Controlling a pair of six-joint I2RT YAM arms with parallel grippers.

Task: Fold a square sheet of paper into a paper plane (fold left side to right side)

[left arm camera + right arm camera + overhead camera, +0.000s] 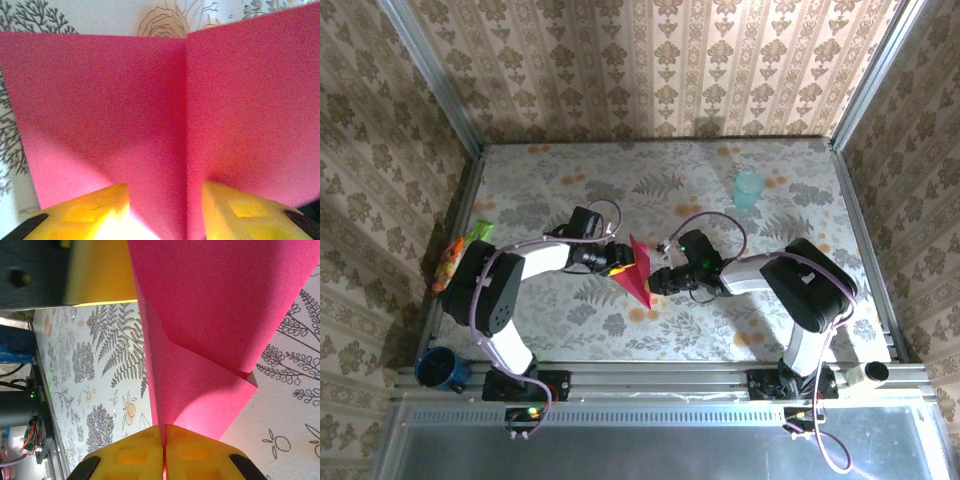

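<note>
A bench (560, 165) covered in a fern-and-flower print is enclosed by patterned wallpaper (650, 60). At its middle the magenta sheet of paper (638, 268) is held up between the two arms, bent into a V along a centre crease. Whether its lower corner touches the bench cannot be told. One edge is pinched in the clenched fingers of the right tool (163, 429). The left tool (164, 192) is released, its yellow fingers spread to either side of the crease without nipping it. For a clean fold, the right pinch is best used as an anchor, the left half brought over until the edges match, and only then the crease pressed flat. A pale teal cup (748, 188) is set well apart, far right. No writing can be read.
</note>
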